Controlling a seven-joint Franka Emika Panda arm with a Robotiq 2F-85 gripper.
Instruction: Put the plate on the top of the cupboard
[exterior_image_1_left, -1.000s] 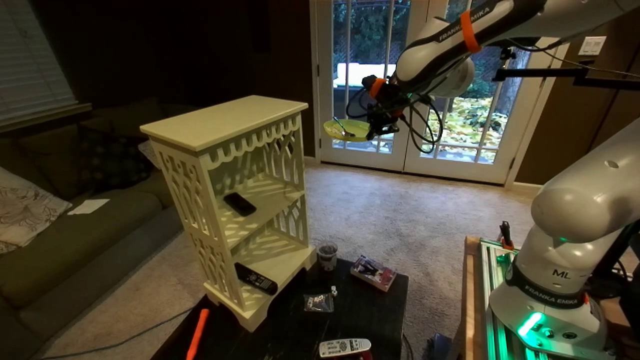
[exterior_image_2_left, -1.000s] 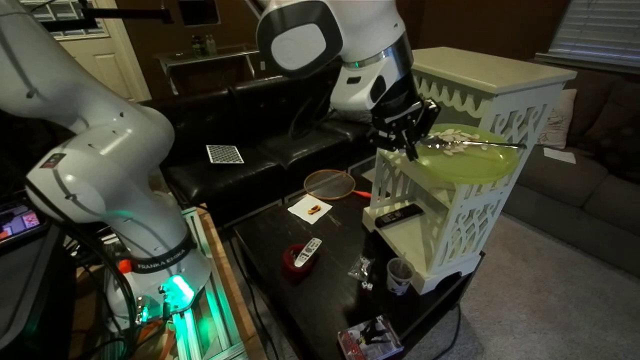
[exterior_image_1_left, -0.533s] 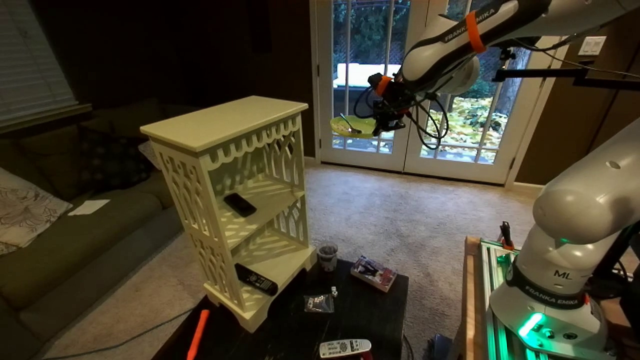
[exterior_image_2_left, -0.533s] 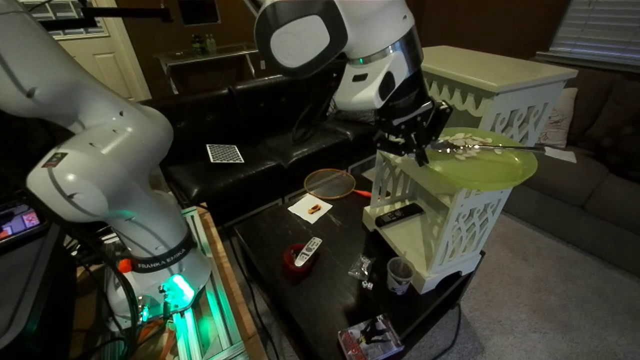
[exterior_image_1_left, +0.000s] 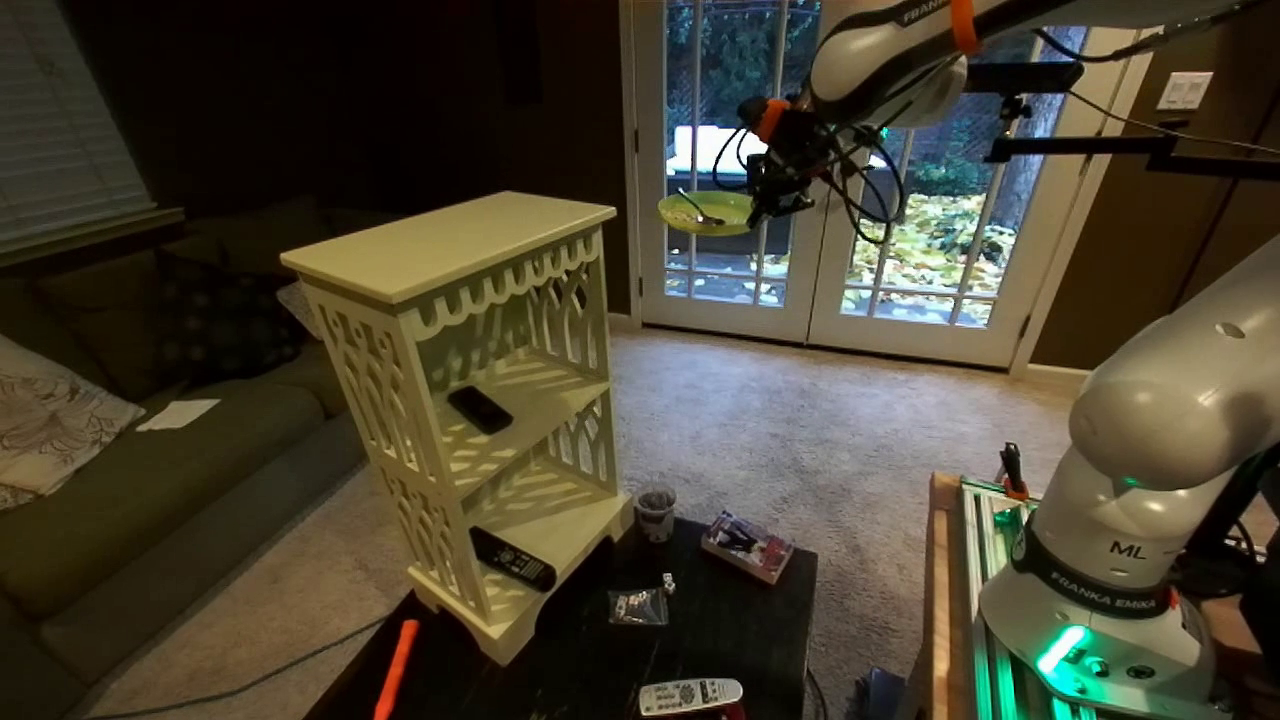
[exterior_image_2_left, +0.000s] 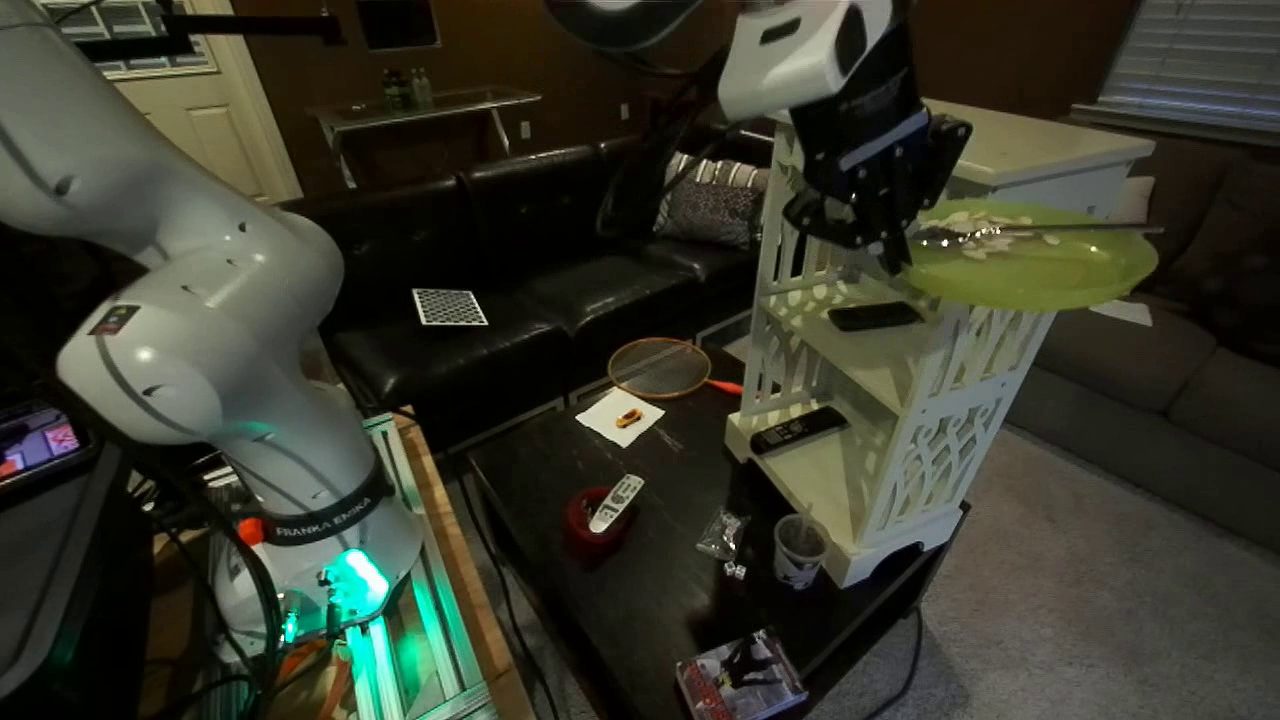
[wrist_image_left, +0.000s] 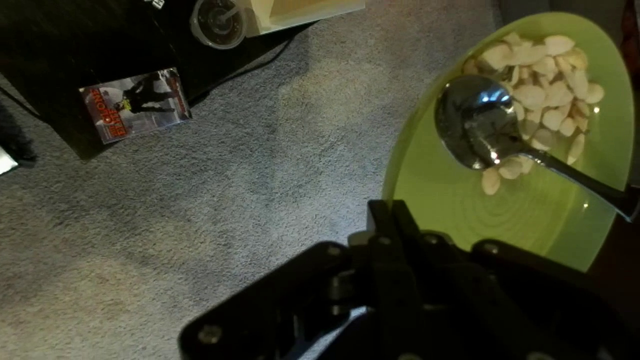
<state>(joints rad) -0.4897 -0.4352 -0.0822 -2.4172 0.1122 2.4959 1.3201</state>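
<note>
Forearm (exterior_image_1_left: 910, 40) slants in high from the right in an exterior view, wrist (exterior_image_2_left: 790, 60) angled down, its tool (wrist_image_left: 389, 206) pinching the rim of the yellow-green plate (exterior_image_2_left: 1050, 285), mid-air, right of the cream lattice-sided cupboard (exterior_image_1_left: 450, 240).

The plate (wrist_image_left: 500, 220) is yellow-green, the cupboard (exterior_image_1_left: 455, 243) cream with lattice patterning, the gripper (wrist_image_left: 388, 206) and table (exterior_image_2_left: 660, 590) black, the spoon (wrist_image_left: 492, 140) silver.

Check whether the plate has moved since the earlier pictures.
Yes, upward: in both exterior views the plate now sits higher against the cupboard.
</note>
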